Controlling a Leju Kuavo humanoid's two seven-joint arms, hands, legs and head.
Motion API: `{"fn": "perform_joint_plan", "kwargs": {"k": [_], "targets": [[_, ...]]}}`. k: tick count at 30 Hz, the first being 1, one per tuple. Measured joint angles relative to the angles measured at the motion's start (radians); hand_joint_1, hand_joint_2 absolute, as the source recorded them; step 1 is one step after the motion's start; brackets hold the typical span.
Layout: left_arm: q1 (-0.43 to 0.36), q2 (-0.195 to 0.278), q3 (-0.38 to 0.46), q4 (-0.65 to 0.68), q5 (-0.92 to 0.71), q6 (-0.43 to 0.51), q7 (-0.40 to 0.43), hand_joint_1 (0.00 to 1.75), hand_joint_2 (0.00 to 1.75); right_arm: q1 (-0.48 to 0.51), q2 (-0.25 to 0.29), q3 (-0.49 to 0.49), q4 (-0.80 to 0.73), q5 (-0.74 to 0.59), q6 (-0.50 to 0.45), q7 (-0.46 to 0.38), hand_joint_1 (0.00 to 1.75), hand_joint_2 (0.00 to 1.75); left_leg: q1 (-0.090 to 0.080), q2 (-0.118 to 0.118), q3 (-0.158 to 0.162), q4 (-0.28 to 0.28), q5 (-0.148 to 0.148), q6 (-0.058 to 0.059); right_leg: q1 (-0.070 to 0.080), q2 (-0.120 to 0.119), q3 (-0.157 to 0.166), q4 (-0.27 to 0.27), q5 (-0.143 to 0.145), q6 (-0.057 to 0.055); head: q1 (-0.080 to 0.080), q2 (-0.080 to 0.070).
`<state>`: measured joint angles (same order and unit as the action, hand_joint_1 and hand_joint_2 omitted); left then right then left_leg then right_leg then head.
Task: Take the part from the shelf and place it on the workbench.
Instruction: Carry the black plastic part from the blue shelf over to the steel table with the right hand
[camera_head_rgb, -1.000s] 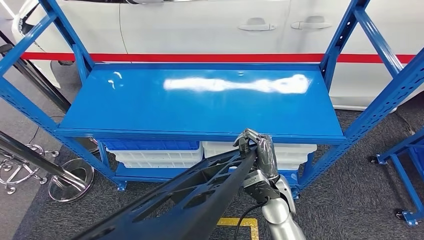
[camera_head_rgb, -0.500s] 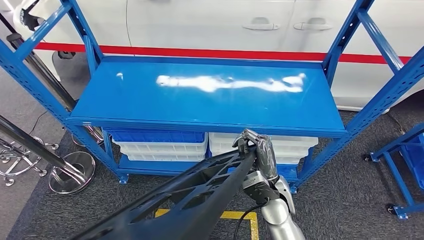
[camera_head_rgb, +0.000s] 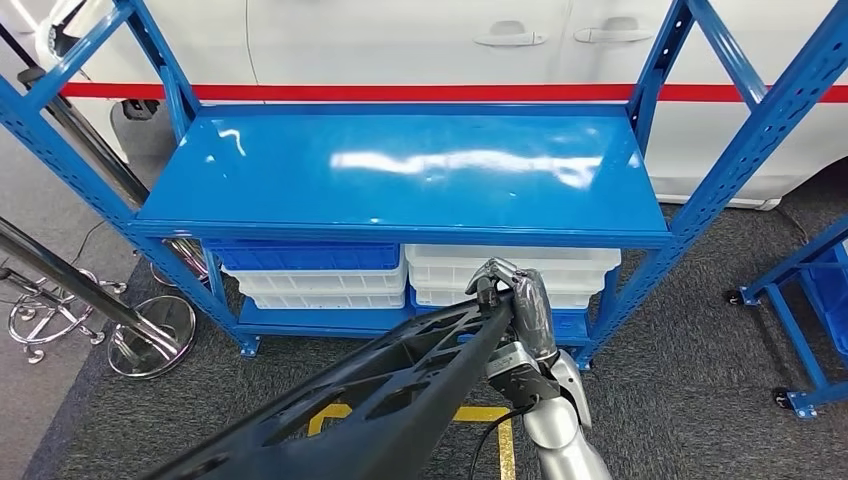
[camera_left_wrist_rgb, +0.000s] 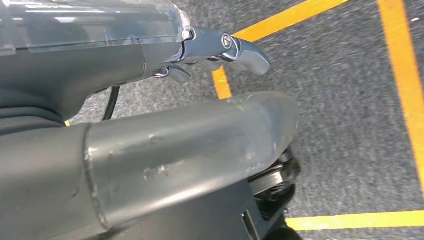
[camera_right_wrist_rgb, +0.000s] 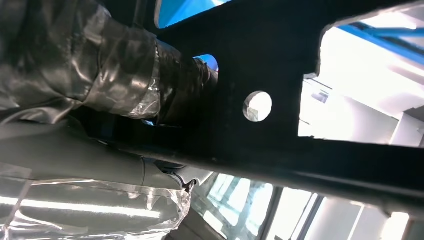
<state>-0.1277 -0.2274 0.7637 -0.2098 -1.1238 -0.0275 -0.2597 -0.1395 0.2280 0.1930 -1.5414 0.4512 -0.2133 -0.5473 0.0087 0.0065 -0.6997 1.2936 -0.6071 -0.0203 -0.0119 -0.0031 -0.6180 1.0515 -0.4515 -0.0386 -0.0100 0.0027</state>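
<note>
A long black openwork part (camera_head_rgb: 400, 385) runs from the lower left of the head view up to my right hand (camera_head_rgb: 522, 308), which grips its upper end. The same part (camera_right_wrist_rgb: 300, 140) fills the right wrist view as a dark plate with a round hole, my taped fingers (camera_right_wrist_rgb: 125, 75) wrapped around it. It hangs in front of the blue shelf (camera_head_rgb: 400, 170), level with the lower tier and not touching it. My left hand (camera_left_wrist_rgb: 175, 145) appears over grey carpet with yellow lines; whether it holds anything cannot be told.
White bins (camera_head_rgb: 510, 272) and a blue bin (camera_head_rgb: 310, 258) sit on the shelf's lower tier. A white car (camera_head_rgb: 400, 40) stands behind. A chrome stanchion base (camera_head_rgb: 150, 335) is at left, another blue rack (camera_head_rgb: 800, 330) at right, yellow floor tape (camera_head_rgb: 480, 414) underfoot.
The whole view has shifted: the shelf now looks farther off and more floor shows before it. My right hand and the part keep the same place in the picture.
</note>
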Motion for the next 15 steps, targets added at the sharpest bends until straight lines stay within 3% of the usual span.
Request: {"fn": "perform_joint_plan", "kwargs": {"k": [1, 2, 3, 5, 6, 9, 10, 11, 14, 15], "targets": [[0.001, 0.0, 0.0, 0.0, 0.0, 0.0, 0.001, 0.0, 0.0, 0.002, 0.0, 0.0, 0.0, 0.0, 0.001, 0.0, 1.75, 0.0, 0.0, 0.0, 0.015, 0.0, 0.005, 0.001, 0.0, 0.0, -0.011, 0.002, 0.007, 0.001, 0.0, 0.0], [0.001, 0.0, 0.0, 0.0, 0.0, 0.0, 0.001, 0.0, 0.0, 0.003, 0.0, 0.001, 0.0, 0.0, 0.001, -0.001, 1.75, 0.0, 0.0, 0.0, 0.049, -0.037, 0.026, 0.004, 0.001, 0.0, -0.022, 0.003, 0.015, 0.002, 0.0, 0.0], [0.0, 0.0, 0.0, 0.0, 0.0, 0.0, 0.001, 0.0, 0.0, 0.004, 0.0, 0.002, 0.0, 0.0, 0.001, -0.001, 1.75, 0.0, -0.001, -0.001, 0.099, -0.104, 0.051, 0.01, 0.002, 0.001, -0.031, 0.003, 0.023, 0.003, 0.0, 0.0], [-0.002, 0.002, 0.0, 0.0, 0.0, 0.001, 0.001, 0.0, 0.0, 0.005, 0.001, 0.004, 0.0, 0.0, 0.001, -0.001, 1.75, 0.0, -0.007, -0.002, 0.188, -0.241, 0.075, 0.026, 0.003, 0.002, -0.041, 0.001, 0.039, 0.01, 0.0, 0.0], [-0.003, 0.003, 0.0, 0.0, 0.0, 0.001, 0.001, 0.0, 0.0, 0.005, 0.001, 0.005, 0.0, 0.0, 0.001, -0.002, 1.75, 0.0, -0.011, -0.003, 0.21, -0.28, 0.079, 0.033, 0.001, 0.001, -0.043, -0.002, 0.047, 0.016, 0.0, 0.0], [-0.003, 0.004, 0.0, 0.0, 0.0, 0.002, 0.001, 0.0, 0.0, 0.008, 0.002, 0.008, -0.001, 0.0, 0.001, -0.003, 1.75, 0.0, -0.016, 0.0, 0.207, -0.308, 0.104, 0.046, -0.003, 0.001, -0.042, -0.016, 0.069, 0.037, 0.0, 0.0], [-0.003, 0.004, 0.0, 0.0, 0.0, 0.002, 0.0, 0.0, 0.0, 0.009, 0.002, 0.009, -0.001, 0.0, 0.0, -0.003, 1.75, 0.0, -0.013, 0.002, 0.203, -0.318, 0.117, 0.053, -0.002, 0.001, -0.047, -0.012, 0.058, 0.042, 0.0, 0.0], [-0.003, 0.004, 0.0, 0.0, 0.0, 0.002, 0.0, 0.0, 0.0, 0.01, 0.001, 0.008, -0.002, 0.0, 0.0, -0.003, 1.75, 0.0, -0.01, 0.004, 0.196, -0.326, 0.133, 0.06, -0.001, 0.002, -0.055, 0.009, 0.027, 0.045, 0.0, 0.0], [-0.002, 0.004, 0.0, 0.0, 0.0, 0.001, 0.0, 0.0, 0.0, 0.015, 0.001, 0.008, -0.002, -0.001, 0.0, -0.003, 1.75, 0.0, -0.009, 0.007, 0.158, -0.331, 0.17, 0.069, -0.002, 0.003, -0.093, 0.169, -0.114, 0.054, 0.0, 0.0], [-0.001, 0.004, 0.001, 0.0, 0.0, 0.001, 0.0, 0.0, 0.0, 0.018, 0.0, 0.008, -0.002, -0.001, 0.0, -0.003, 1.75, 0.0, -0.009, 0.007, 0.141, -0.327, 0.181, 0.068, -0.003, 0.003, -0.097, 0.219, -0.131, 0.057, 0.0, 0.0]]}}
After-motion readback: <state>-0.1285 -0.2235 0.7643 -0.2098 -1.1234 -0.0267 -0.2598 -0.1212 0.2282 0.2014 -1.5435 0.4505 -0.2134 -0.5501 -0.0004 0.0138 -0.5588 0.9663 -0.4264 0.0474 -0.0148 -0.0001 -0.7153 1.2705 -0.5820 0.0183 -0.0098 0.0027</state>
